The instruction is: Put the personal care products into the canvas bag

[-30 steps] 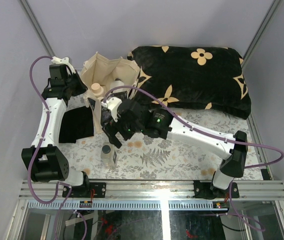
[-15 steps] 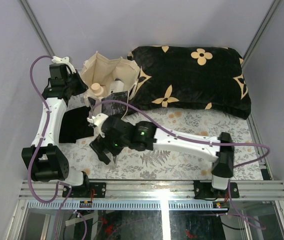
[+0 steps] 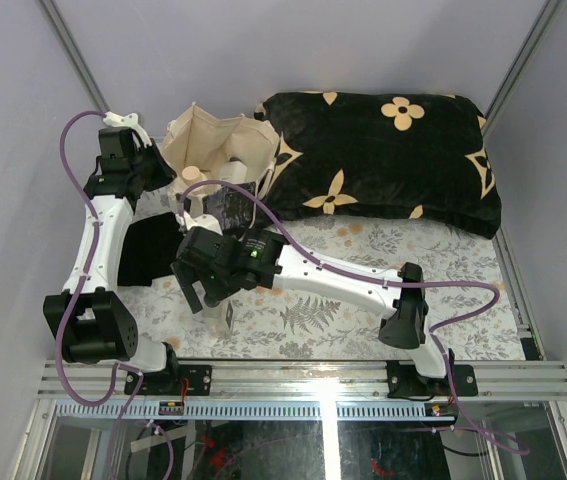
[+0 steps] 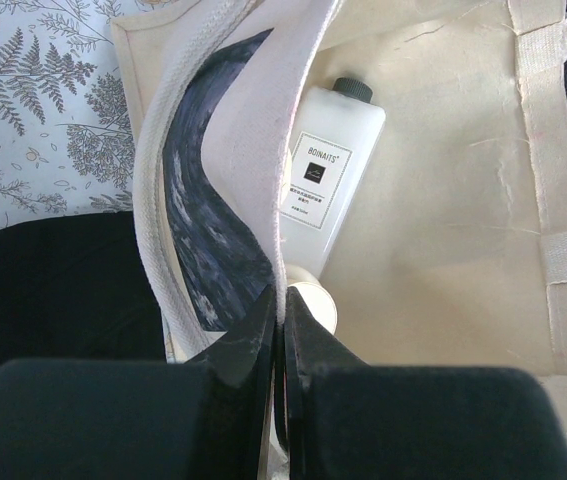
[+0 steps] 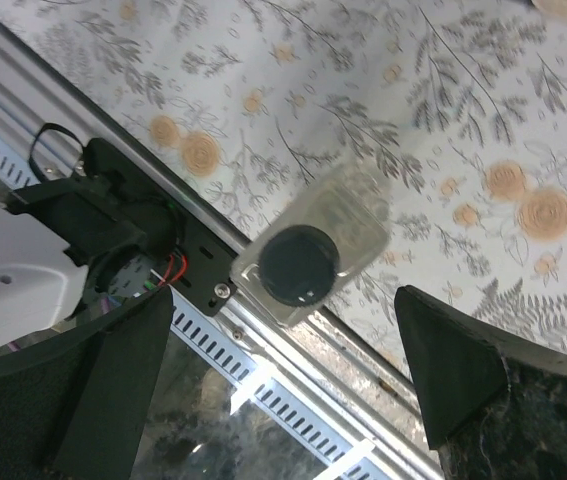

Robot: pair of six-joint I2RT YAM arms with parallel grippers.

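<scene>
While the left gripper [image 4: 281, 310] holds the bag [image 4: 443, 230] by its rim, jaws clamped on canvas, with the white bottle [image 4: 328, 165] and a beige one [image 4: 318, 305] inside, the right gripper [image 5: 285, 293] hangs over the tan bottle [image 5: 308, 255], near left on the table [image 5: 443, 120]. Its jaws gape wide, seemingly touching nothing; next it must drop, close on that bottle and carry it to the bag.

Bag [image 4: 443, 200]: cream woven canvas, matt, with coarser webbing at the hems. White bottle [image 4: 328, 165]: smooth plastic with a faint sheen, flat printed label, dark ribbed cap. Tan bottle [image 5: 313, 250]: translucent plastic body, glossy dark cap. Cushion [image 3: 383, 160], far right: black plush cloth. Surface [image 3: 363, 300]: matt printed cloth. Near rail [image 3: 313, 375]: bare ribbed metal. Left pincer [image 4: 281, 310]: matt black plastic.
</scene>
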